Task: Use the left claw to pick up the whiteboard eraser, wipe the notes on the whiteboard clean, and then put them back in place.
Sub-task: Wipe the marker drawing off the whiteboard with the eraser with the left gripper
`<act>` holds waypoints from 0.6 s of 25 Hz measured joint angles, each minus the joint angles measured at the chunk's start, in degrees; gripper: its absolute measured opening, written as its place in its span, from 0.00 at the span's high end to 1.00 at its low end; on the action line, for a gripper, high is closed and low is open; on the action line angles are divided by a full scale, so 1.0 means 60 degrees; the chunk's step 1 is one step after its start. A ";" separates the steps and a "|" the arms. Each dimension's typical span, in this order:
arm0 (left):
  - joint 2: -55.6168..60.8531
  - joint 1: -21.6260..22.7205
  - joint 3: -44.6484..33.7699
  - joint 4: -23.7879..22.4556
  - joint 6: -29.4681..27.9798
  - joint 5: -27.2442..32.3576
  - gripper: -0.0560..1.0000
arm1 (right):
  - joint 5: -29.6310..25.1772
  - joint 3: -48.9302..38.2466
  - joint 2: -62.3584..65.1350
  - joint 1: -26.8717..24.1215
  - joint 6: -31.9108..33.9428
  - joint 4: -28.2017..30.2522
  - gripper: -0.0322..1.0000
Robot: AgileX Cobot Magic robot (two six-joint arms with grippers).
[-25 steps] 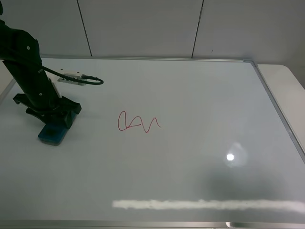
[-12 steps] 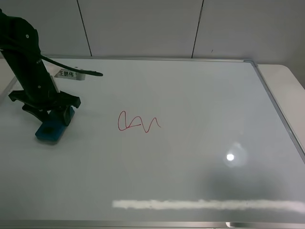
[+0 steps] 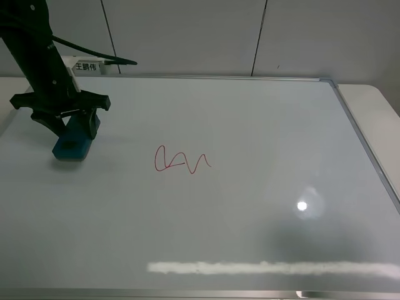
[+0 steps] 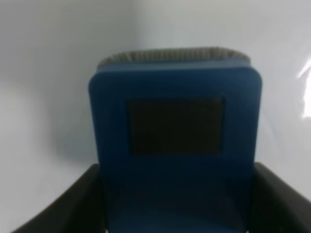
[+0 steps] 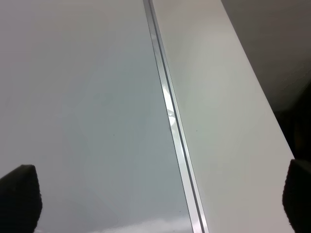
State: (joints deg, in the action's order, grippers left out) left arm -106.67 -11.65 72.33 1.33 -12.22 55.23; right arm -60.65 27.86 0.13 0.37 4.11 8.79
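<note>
The left claw (image 3: 74, 127) is shut on the teal-blue whiteboard eraser (image 3: 71, 142) and holds it tilted just above the far left of the whiteboard (image 3: 262, 125). In the left wrist view the eraser (image 4: 175, 141) sits between the two black fingers (image 4: 73, 204), its grey felt edge pointing away. The red notes (image 3: 181, 161) lie on the board to the right of the eraser, apart from it. The right gripper (image 5: 158, 206) is open and empty over the board's right frame (image 5: 171, 116); it is out of the exterior high view.
A white labelled block (image 3: 84, 66) and black cable (image 3: 119, 61) hang off the left arm. A white tabletop (image 3: 369, 100) runs beside the board's right frame. Lamp glare (image 3: 302, 205) and a bright streak (image 3: 269, 268) show on the board near the front.
The left arm has risen and drawn toward the back of the board, carrying the eraser with it. The notes are unchanged.
</note>
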 joint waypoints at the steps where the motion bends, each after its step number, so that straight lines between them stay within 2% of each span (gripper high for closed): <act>1: 0.0000 -0.0019 0.0000 0.0114 -0.0038 0.0000 0.42 | 0.0000 0.0000 0.0000 0.0000 0.0000 0.0000 0.01; 5: 0.0000 -0.0319 0.0000 0.0409 -0.0091 -0.0009 0.42 | 0.0000 0.0000 0.0000 0.0000 0.0000 0.0000 0.01; 15: 0.0000 -0.1788 0.0008 0.0534 -0.0118 -0.0083 0.42 | 0.0000 0.0000 0.0000 0.0000 0.0000 0.0000 0.01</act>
State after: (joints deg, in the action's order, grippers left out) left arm -106.67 -22.38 72.38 4.53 -12.93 54.73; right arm -60.65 27.86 0.13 0.37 4.11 8.79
